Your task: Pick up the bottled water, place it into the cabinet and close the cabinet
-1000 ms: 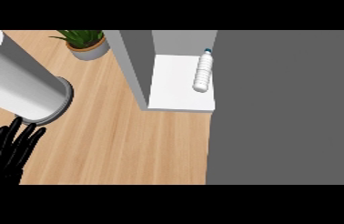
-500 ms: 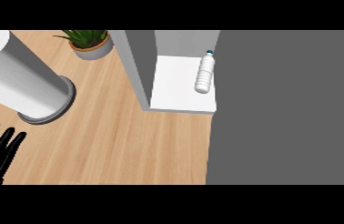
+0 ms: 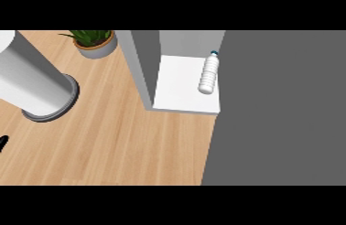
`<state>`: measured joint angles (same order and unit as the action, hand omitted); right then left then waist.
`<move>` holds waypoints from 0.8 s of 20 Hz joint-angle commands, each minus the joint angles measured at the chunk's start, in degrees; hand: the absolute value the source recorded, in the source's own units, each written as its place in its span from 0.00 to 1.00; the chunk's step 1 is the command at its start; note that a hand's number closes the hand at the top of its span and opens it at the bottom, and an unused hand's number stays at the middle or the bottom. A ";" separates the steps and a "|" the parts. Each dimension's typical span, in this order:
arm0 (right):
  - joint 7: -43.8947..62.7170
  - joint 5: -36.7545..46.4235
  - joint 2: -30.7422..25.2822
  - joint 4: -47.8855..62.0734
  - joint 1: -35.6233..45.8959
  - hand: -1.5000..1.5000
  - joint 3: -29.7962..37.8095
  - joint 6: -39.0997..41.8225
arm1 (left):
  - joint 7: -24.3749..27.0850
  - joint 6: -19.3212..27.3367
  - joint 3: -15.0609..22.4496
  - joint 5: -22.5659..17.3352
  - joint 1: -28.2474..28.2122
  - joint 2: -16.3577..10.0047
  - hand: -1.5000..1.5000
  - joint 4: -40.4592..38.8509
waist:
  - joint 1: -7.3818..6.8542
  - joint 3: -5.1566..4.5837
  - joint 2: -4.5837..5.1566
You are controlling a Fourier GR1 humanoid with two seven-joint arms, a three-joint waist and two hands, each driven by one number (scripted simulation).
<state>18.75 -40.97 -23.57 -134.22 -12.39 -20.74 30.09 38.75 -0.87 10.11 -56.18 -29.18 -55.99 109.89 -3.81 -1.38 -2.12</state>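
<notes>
Bottle (image 3: 208,73) lies in the cabinet (image 3: 177,84), cap toward 12 o'clock, off at 2 o'clock from the left hand (image 3: 2,142). Only a sliver of that hand shows, so I can't tell its grip. Right hand out of sight.

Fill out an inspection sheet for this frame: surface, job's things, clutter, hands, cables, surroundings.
Surface: light wooden counter.
Job's things: bottled water lies on its side on the white shelf of the cabinet, cap pointing away, along the shelf's right edge. The shelf is open to view, so the cabinet looks not yet closed.
Clutter: potted plant at the far left; tall white cylinder with a dark base ring standing at the left.
Hands: left hand is only a black sliver at the view's left edge; right hand not in view.
Cables: nothing seen.
Surroundings: dark grey panel fills the right side.
</notes>
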 commanded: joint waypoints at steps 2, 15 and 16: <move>6.31 8.14 3.10 -7.77 7.75 1.00 -4.57 -8.96 | 0.61 -2.85 -2.64 -1.65 -1.90 -1.49 0.00 -0.23 | -0.65 0.10 -0.04; 18.64 14.50 22.93 11.73 37.32 1.00 -16.88 -28.68 | 2.68 -10.63 -8.56 -3.73 -4.75 -4.27 0.00 -2.39 | -3.37 0.58 1.59; 19.80 12.97 23.23 14.50 39.12 1.00 -18.71 -30.21 | 2.77 -11.66 -8.73 -4.04 -5.72 -4.29 0.00 -2.59 | -3.72 0.69 1.71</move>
<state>33.94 -28.91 -5.37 -126.04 18.04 -34.64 4.78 41.15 -10.31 2.93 -59.20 -33.99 -59.74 107.61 -6.84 -0.91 -0.98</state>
